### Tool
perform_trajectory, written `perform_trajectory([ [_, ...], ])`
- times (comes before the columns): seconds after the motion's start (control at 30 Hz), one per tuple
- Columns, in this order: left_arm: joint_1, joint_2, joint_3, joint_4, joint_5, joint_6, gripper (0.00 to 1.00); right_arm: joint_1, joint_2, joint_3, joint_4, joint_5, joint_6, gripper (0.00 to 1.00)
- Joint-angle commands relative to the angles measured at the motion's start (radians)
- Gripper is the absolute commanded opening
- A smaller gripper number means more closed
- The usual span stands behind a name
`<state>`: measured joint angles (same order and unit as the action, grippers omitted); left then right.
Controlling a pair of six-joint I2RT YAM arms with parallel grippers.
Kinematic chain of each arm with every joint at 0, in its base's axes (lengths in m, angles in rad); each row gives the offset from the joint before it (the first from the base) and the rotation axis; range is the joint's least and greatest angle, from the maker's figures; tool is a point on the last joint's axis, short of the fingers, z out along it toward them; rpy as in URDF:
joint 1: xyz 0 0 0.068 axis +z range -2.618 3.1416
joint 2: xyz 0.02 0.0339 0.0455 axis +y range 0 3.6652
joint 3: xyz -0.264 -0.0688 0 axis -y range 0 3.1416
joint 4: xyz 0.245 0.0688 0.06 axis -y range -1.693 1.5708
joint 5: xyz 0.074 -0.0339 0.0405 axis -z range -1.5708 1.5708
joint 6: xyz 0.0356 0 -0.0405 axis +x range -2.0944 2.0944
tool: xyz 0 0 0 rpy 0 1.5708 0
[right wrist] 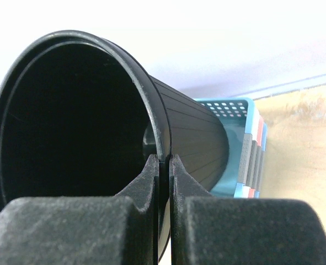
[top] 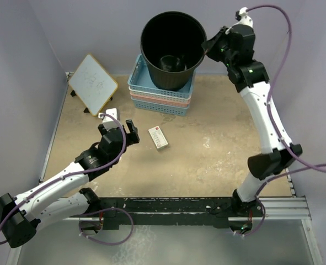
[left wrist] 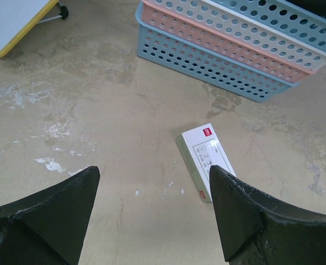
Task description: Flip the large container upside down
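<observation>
The large container is a tall round black wastebasket standing upright, mouth up, in the stack of lattice baskets at the back. My right gripper is shut on its right rim. In the right wrist view the rim wall of the large container passes between the two fingers of the right gripper, one inside, one outside. My left gripper hangs open over the table's left side, far from the container; in the left wrist view the left gripper holds nothing.
A small white box lies on the table in front of the baskets, also visible as the white box near my left gripper's right finger. A whiteboard with a yellow frame leans at the back left. Walls close the left, back and right sides.
</observation>
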<state>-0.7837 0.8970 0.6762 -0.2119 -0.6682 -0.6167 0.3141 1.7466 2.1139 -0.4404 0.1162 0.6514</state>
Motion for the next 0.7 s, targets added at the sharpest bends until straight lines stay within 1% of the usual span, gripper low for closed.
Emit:
perform_trajectory([
  [0.0, 0.002, -0.012, 0.039, 0.000, 0.012, 0.002, 0.78, 0.003, -0.216, -0.015, 0.294, 0.068, -0.027, 0.00],
  [0.13, 0.001, -0.011, 0.045, -0.002, 0.023, 0.011, 0.78, 0.003, -0.317, -0.044, 0.294, 0.176, -0.110, 0.00],
  [0.17, 0.002, -0.008, 0.049, 0.001, 0.025, 0.012, 0.78, 0.003, -0.359, -0.082, 0.306, 0.227, -0.129, 0.00],
  [0.27, 0.001, 0.002, 0.061, 0.013, 0.038, 0.021, 0.78, 0.003, -0.509, -0.270, 0.364, 0.378, -0.213, 0.00],
  [0.37, 0.001, 0.020, 0.097, 0.013, 0.083, 0.041, 0.78, 0.003, -0.623, -0.402, 0.362, 0.525, -0.281, 0.00],
  [0.43, 0.002, 0.031, 0.118, 0.012, 0.095, 0.050, 0.78, 0.003, -0.655, -0.450, 0.327, 0.588, -0.319, 0.00],
  [0.53, 0.001, 0.053, 0.139, 0.025, 0.103, 0.060, 0.78, 0.003, -0.676, -0.492, 0.268, 0.637, -0.351, 0.00],
  [0.67, 0.001, 0.100, 0.165, 0.036, 0.118, 0.069, 0.78, 0.003, -0.683, -0.530, 0.165, 0.714, -0.363, 0.00],
])
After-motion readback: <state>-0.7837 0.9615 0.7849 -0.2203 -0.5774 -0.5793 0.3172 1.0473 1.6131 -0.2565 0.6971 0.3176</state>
